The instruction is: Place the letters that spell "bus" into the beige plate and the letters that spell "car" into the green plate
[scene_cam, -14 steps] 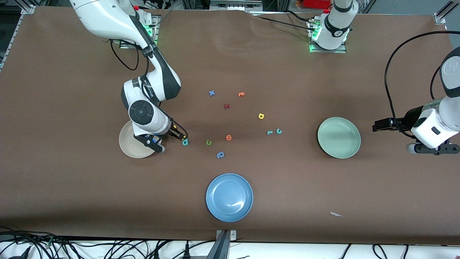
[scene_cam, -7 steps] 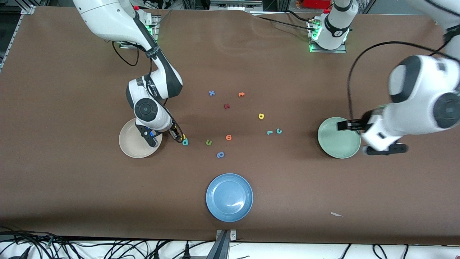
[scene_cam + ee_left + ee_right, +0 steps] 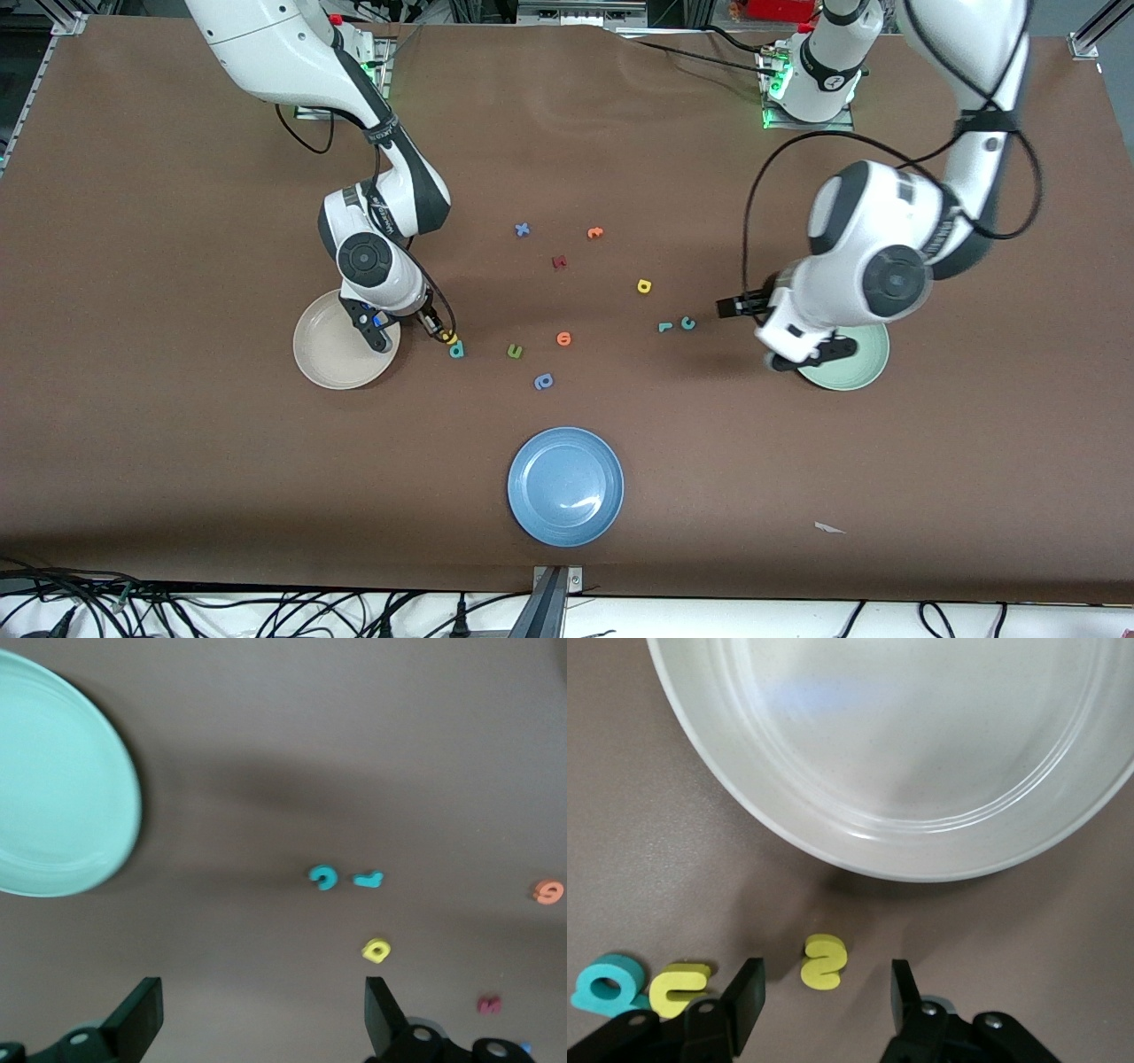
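No printed words or numbers are coming out readable; the lettering on the right arm's forearm is showing too small to make out. Only the foam letters lying on the worktop are reading as characters. A blue x is sitting in the upper middle of the front view. A teal c is lying just beside a teal r near the centre of the left wrist view. A yellow s is lying low in the middle of the right wrist view.

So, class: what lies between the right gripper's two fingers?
In the right wrist view, the yellow s lies on the table between the right gripper's open fingers, which do not touch it. The beige plate lies beside it.
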Available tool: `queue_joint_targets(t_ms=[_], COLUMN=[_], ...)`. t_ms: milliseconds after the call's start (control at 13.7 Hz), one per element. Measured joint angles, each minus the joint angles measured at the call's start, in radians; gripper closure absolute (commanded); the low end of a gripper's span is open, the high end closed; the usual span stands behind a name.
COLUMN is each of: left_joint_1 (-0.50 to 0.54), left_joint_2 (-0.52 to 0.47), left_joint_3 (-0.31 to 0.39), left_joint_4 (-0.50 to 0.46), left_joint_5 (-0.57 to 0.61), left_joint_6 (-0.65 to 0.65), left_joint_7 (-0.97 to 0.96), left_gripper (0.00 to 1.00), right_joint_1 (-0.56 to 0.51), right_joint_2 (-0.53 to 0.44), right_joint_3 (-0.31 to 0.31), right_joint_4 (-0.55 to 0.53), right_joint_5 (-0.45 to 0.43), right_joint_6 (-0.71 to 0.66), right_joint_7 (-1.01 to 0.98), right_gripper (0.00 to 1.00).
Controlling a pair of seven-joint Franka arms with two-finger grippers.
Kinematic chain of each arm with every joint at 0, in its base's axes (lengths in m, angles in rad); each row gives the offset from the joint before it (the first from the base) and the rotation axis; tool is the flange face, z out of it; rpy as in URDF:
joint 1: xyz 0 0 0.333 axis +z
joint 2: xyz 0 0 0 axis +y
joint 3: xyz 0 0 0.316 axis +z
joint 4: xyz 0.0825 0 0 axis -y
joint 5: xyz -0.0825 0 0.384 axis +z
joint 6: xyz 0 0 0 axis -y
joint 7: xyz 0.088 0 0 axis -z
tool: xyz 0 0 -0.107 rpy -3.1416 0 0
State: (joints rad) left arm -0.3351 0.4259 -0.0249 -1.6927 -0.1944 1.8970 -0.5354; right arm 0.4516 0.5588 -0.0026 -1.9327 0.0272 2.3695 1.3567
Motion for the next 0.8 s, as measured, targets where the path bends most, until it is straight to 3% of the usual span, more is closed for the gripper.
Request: queue_joint_targets(t_ms=[365,583,802], left_joint_1=[-0.052,-0.106,-0.154], left_joint_2=[-0.016,-0.008,0.036], left_joint_3=[-0.107,-0.120,-0.120], left_joint_4=[-0.213,-0.326,-0.358], left_joint_5=[0.000,0.000,0.003], left_joint_6=[0.287,0.486,0.576], left_joint_7=[-0.167,-0.236,-0.274], left_gripper=[0.01,0.01,0.04], right_joint_1=[0.000,0.000,0.000], right_joint_2=[0.000,0.000,0.000], right_joint_3=[0.000,0.000,0.000], right_joint_4=[-0.006,-0.009,-0.015], right_joint_5=[0.000,0.000,0.000], right_joint_6=[0.008,0.015,0.024], right_joint_7=[0.001,0.001,0.001], right_gripper=[0.47,0.50,0.51])
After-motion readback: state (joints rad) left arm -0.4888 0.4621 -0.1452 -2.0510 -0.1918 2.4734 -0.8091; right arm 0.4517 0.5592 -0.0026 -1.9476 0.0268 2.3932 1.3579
